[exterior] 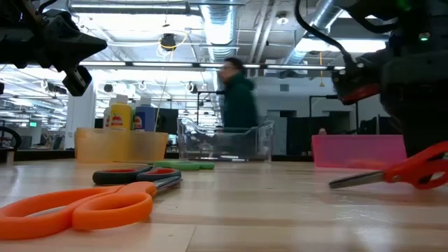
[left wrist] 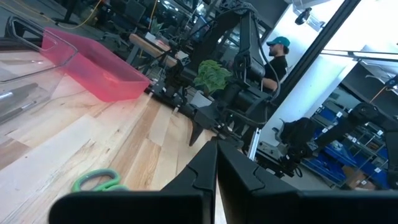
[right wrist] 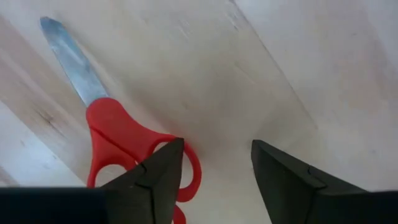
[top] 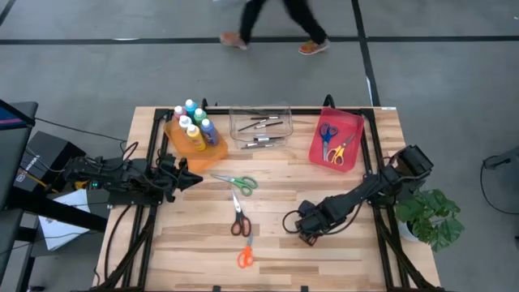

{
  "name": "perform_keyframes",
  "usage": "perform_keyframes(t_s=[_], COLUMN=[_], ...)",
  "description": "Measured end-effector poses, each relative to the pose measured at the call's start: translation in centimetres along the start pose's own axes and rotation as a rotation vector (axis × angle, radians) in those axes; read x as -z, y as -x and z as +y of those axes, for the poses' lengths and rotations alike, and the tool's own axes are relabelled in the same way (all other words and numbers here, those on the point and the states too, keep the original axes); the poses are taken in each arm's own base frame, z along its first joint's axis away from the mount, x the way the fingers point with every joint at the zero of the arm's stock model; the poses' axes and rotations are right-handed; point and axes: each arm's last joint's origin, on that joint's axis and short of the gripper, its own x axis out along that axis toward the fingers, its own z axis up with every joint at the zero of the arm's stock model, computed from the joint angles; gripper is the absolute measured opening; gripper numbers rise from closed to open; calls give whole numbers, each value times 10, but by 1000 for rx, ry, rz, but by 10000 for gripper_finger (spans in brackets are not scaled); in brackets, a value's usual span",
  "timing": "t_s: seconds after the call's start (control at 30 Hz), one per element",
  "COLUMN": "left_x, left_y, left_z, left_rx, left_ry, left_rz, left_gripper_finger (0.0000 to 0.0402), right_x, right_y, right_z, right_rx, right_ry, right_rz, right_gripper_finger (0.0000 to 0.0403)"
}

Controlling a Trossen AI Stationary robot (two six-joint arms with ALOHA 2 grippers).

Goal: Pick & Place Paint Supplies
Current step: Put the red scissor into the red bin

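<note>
Currently the right claw (top: 308,233) sits low over the bench (top: 340,259), fingers spread, with red-handled scissors (right wrist: 118,146) beside one finger (right wrist: 155,174); contact apparently absent. Orange scissors (top: 245,256) lie toward the bench's near edge, bare wood between. The left claw (top: 193,178), pressed together, waits beside the orange bin (top: 217,151).

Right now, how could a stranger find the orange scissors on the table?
Start at the wooden table. Loose scissors lie down its middle. The orange scissors lie farthest from the clear bin, past the green scissors and dark-red scissors; only they have orange handles.
</note>
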Motion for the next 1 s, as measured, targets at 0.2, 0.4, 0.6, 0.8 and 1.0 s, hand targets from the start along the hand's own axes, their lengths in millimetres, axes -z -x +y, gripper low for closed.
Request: perform_keyframes(t_s=[0.2,0.4,0.6,0.8,1.0], left_x=[0,0,0,0,0], left_y=[0,0,0,0,0], left_z=[0,0,0,0,0], left_rx=[0,1,1,1,1], left_ry=[0,0,1,0,0], left_rz=[0,-1,-2,-2,-2], left_gripper_finger=[6,6,6,6,6], right_x=[1,2,4,8,9], right_y=[9,9,8,-10,-14], right_z=[-7,-4,-3,-7,-9], right_rx=[17,-11,-9,2,46], right_ry=[26,41,52,58,24], right_rz=[6,19,22,53,78], right_gripper_finger=[185,185,185,185,133])
